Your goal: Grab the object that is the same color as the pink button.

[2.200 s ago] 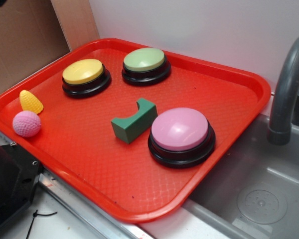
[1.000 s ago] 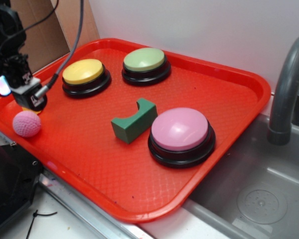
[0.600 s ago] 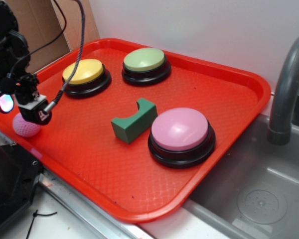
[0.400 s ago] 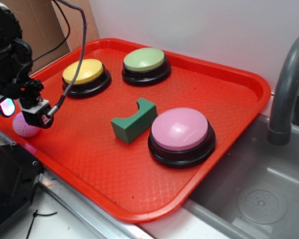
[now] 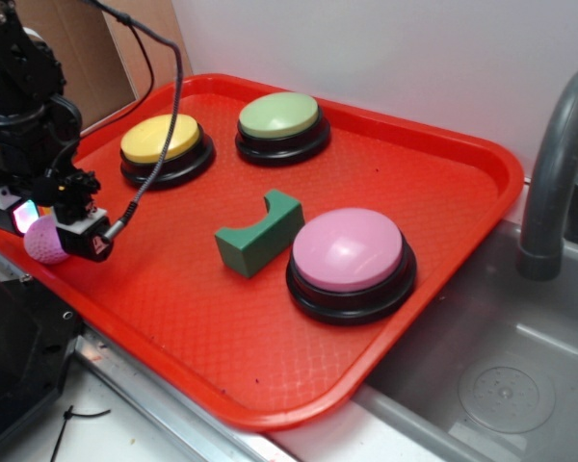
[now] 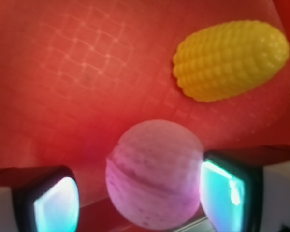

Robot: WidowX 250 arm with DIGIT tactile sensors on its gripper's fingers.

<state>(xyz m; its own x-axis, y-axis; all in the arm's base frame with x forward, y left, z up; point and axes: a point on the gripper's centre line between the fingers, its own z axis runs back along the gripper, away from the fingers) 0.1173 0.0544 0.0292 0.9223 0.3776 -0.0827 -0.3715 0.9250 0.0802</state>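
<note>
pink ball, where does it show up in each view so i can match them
Exterior: the pink ball sits at the tray's far left edge, half hidden by the gripper.
Wrist: the ball is bottom centre, between the two glowing fingertips, with the yellow corn at upper right.
Shared landmark: the red tray's gridded floor.

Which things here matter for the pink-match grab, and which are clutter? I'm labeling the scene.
Job:
pink ball
pink button
end effector, around the ball

Lying about:
toy corn
yellow button
green button
green block
</note>
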